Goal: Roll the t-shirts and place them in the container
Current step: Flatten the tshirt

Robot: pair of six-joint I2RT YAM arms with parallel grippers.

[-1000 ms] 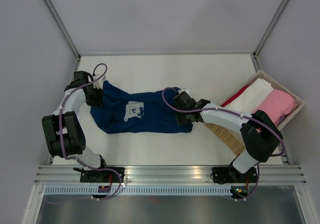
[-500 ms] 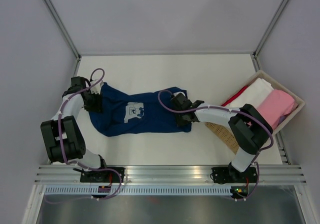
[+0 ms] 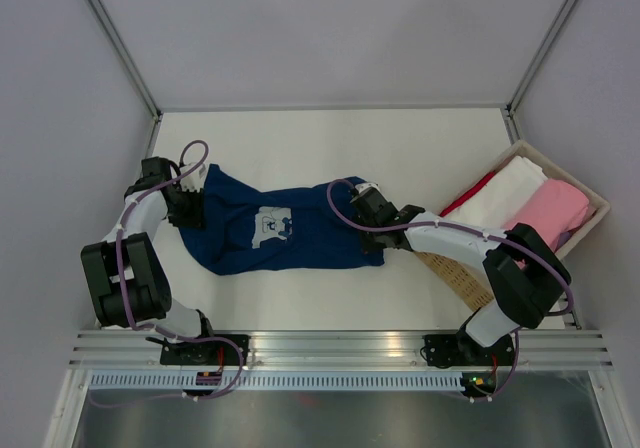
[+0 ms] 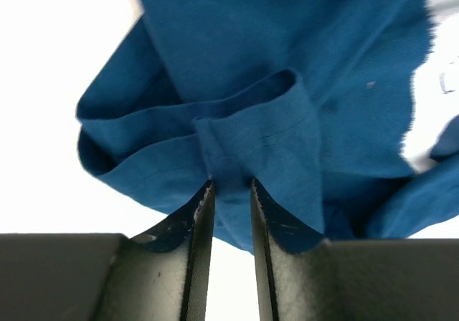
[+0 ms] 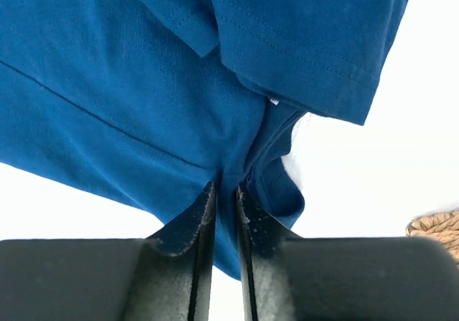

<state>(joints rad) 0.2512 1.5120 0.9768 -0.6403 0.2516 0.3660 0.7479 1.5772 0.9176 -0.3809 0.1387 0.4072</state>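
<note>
Two-ended hold on the navy t-shirt [image 3: 300, 243], stretched left to right across the middle of the white bench [image 3: 330, 143] with the chest print up. At its left end, left gripper [image 4: 231, 185]: jaws narrowly parted, a doubled fold of cloth at the tips; cannot tell whether pinched or merely lying beneath. At its right end, right gripper [image 5: 226, 188]: jaws almost together, a hemmed edge drawn into the slit, so judged clamped on cloth. Likely takes opposite ends to draw the shirt long and flat before rolling. From above: gives the whole lie of the shirt and the wicker basket [image 3: 455, 276] at the right with a white bundle [image 3: 505, 190] and a pink bundle [image 3: 552, 213], yet hides both sets of fingertips. From the wrists: gives folds and jaw gaps only.
</note>
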